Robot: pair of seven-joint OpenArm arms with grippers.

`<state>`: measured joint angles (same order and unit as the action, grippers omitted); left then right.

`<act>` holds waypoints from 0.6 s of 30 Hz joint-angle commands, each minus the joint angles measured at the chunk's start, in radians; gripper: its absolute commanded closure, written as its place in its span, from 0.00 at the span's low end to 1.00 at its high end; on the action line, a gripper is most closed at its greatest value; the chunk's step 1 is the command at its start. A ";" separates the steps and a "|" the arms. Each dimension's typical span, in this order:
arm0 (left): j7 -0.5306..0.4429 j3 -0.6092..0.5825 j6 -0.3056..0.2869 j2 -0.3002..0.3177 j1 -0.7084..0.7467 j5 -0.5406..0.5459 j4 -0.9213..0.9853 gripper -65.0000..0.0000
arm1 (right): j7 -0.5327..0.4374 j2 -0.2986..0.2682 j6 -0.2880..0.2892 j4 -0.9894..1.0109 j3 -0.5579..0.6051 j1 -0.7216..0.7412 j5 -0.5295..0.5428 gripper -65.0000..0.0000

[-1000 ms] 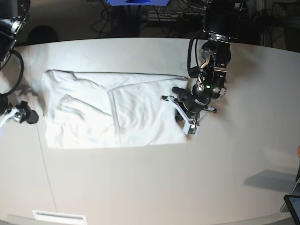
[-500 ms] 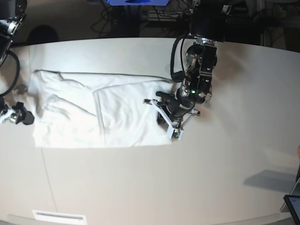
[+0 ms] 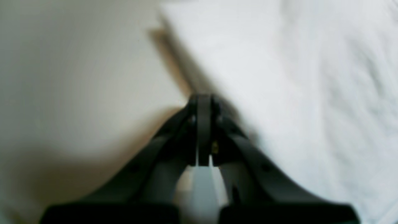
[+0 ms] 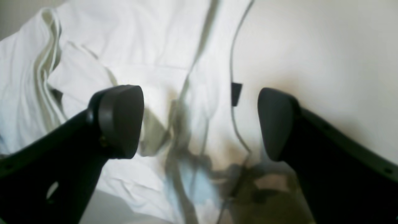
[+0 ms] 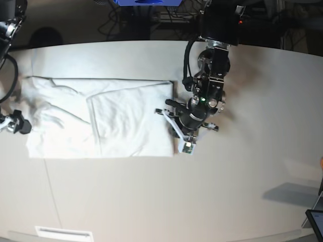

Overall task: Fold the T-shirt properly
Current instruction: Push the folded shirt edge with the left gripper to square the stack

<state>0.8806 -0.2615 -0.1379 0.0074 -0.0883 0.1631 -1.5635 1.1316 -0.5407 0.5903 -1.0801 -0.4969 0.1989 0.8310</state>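
Left wrist view: the left gripper (image 3: 203, 130) has its fingers (image 3: 199, 124) pressed together, tips down at the T-shirt's (image 3: 295, 77) edge where cloth meets bare table (image 3: 71, 77). The picture is blurred, so whether a thin hem is nipped between the tips cannot be told; the closed fingers at the border look suited to pushing or dragging the cloth sideways rather than lifting it.

Right wrist view: the right gripper (image 4: 200, 121) has its fingers (image 4: 119, 119) spread wide, with nothing between them. Below lies the T-shirt (image 4: 124, 40), bunched in soft ridges on one side, and a dark neck label (image 4: 236, 93) shows at a curved seam beside the table (image 4: 326, 62). The open fingers hang over the collar end, probably waiting to take hold there once the cloth is in reach.

Base view: the T-shirt (image 5: 101, 118) lies flat, plain white side up, as a wide rectangle on the left half of the table (image 5: 166, 196). Its long axis runs left to right across the picture, along the table's far edge. One folded panel covers its right part, with rumpled cloth toward the left end, where the right gripper (image 5: 12, 123) sits at the picture's edge, just touching or beside the cloth. The left gripper (image 5: 182, 138) stands at the shirt's right short edge, near the lower corner. With an arm at each end, the pair seems set to square the shirt for the next fold.
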 commanded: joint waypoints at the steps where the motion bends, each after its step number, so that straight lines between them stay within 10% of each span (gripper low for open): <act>1: 0.012 0.018 -0.004 0.012 -0.018 0.010 -0.036 1.00 | -0.018 -0.026 0.004 0.005 -0.007 0.023 0.014 0.15; 18: 0.035 0.043 -0.006 0.125 0.068 0.011 -0.134 1.00 | -0.018 -0.046 0.108 0.269 -0.004 0.099 0.023 0.15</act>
<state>0.9298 -0.2207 -0.1459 0.1291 -0.0086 0.1719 -1.6878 1.1137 -0.5648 0.6922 -0.8051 -0.4969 0.2802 0.8501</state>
